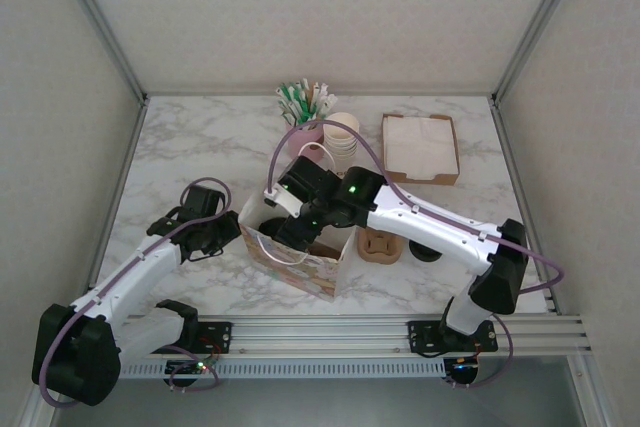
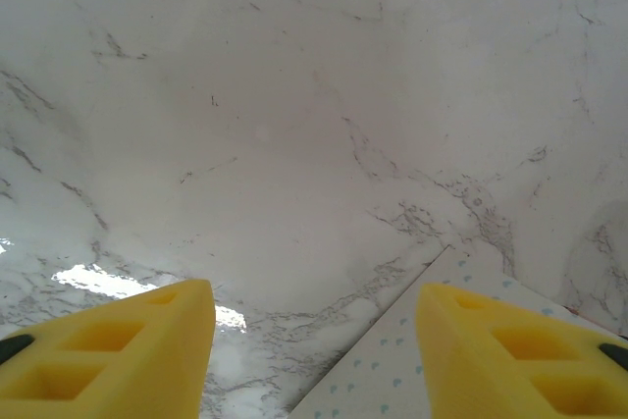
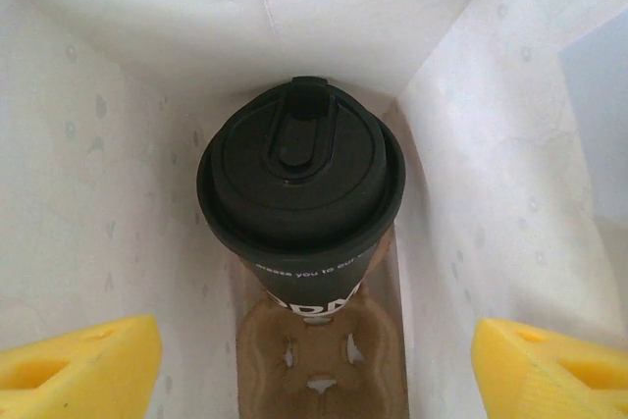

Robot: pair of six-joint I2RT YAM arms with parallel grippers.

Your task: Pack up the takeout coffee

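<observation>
1. The takeout coffee (image 3: pixel 299 179) is a paper cup whose visible wall is dark with white lettering, topped by a round black plastic lid.
2. It stands upright in a brown cardboard cup carrier (image 3: pixel 319 365) inside a white paper bag (image 3: pixel 98 144).

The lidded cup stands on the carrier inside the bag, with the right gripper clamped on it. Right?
Not clamped. The right wrist view shows the right gripper open, its fingers apart from the cup, which stands on the carrier inside the bag.

I read takeout coffee (image 3: pixel 299 193) lid as black plastic, matt, smooth. Bag (image 3: pixel 118 144): white paper, matt, creased. Carrier (image 3: pixel 319 365): brown moulded pulp, rough. Tabletop (image 2: pixel 294 125): marble-look, glossy; I see glare on it.
</observation>
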